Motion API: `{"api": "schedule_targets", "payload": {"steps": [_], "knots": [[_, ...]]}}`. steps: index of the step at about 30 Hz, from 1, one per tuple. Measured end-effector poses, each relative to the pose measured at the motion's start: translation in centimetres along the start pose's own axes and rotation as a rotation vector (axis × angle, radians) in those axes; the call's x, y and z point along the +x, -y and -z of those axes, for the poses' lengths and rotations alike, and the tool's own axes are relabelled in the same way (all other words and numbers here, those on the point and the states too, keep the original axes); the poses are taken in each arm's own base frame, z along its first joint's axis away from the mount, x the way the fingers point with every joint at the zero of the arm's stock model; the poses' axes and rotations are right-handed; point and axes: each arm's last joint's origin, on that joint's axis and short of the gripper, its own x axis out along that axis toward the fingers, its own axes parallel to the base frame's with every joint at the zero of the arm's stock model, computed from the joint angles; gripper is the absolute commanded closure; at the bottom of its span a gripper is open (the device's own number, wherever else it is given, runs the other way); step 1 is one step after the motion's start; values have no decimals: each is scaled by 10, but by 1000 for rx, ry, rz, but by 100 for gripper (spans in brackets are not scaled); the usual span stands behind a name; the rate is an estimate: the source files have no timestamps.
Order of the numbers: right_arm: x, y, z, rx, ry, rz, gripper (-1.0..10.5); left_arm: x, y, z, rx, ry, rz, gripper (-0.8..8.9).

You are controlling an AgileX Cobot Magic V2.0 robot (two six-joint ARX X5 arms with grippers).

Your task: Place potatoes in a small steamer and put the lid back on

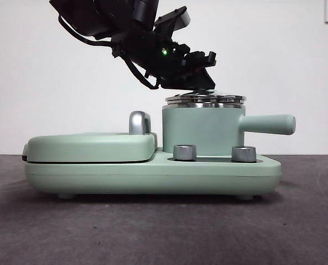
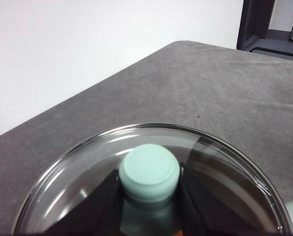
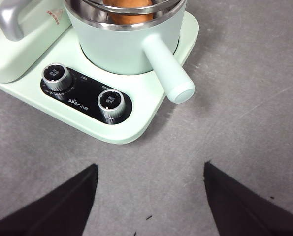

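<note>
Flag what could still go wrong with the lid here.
The left gripper grips only the lid's small knob, so the glass could tilt or slip. If released off-centre, the lid may sit crooked on the small steamer. The potato rises near the rim and might block seating.

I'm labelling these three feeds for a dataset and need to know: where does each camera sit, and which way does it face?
Front: low at table height, looking level at the small steamer; the left gripper comes from above onto the lid.
Left wrist: on that arm, looking down at the knob its jaws clamp.
Right wrist: high, looking down at steamer, potato and dials; the right gripper is open.
Front and right wrist share the steamer's handle.
</note>
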Motion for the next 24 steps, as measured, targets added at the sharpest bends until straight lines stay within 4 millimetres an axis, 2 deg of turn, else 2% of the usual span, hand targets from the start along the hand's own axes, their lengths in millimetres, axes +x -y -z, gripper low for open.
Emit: {"api": "schedule_targets", "payload": {"steps": [24], "knots": [[0, 0, 0, 0, 0, 0, 608, 0, 0, 2, 8, -45, 7, 802]]}}
